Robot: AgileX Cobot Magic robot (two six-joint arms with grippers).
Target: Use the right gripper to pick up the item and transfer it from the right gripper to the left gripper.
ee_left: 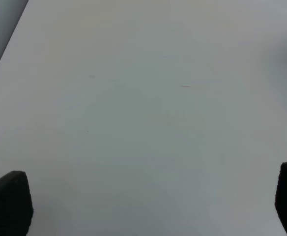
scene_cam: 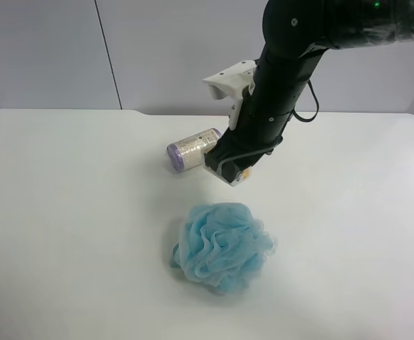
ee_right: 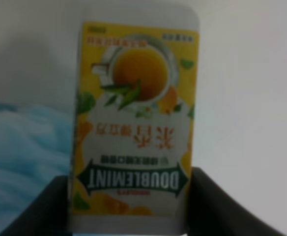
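**Entry: hand-over, carrying stage**

**Item** [ee_right: 133, 128]: small box clamped by one short end between the jaws of the right gripper [scene_cam: 232, 172]. Most of its length stands free beyond them. It appears held clear of the counter [scene_cam: 65, 212]. In the high view it sits at about 12 o'clock of the blue mesh sponge [scene_cam: 222, 246] and about 4 o'clock of the purple-ended cylinder [scene_cam: 193, 150], touching neither.

**Appearance:** white card edges, with the face printed yellow and orange. It shows a cup of amber tea seen from above, green leaves, orange lettering and a dark green banner marked DOUBLEMINT. All of this reads inverted to the right wrist camera. The print is slightly blurred, and no dent or crease shows.

**Left gripper** [ee_left: 143, 206]: jaws wide apart with nothing between them and only bare counter beneath. It is outside the high view, so its distance from the box cannot be told.

**Step in hand (judged):** pick-up done, transfer not yet done.

**Handling notes:**
- Carry the box toward the left arm without brushing the sponge.
- Present the free end squarely to the open jaws.
- Close the left jaws on the exposed half, away from the right jaws.
- Loosen the right jaws only once the left hold is firm.

**Risk:** light card gripped at one end may pivot or crush
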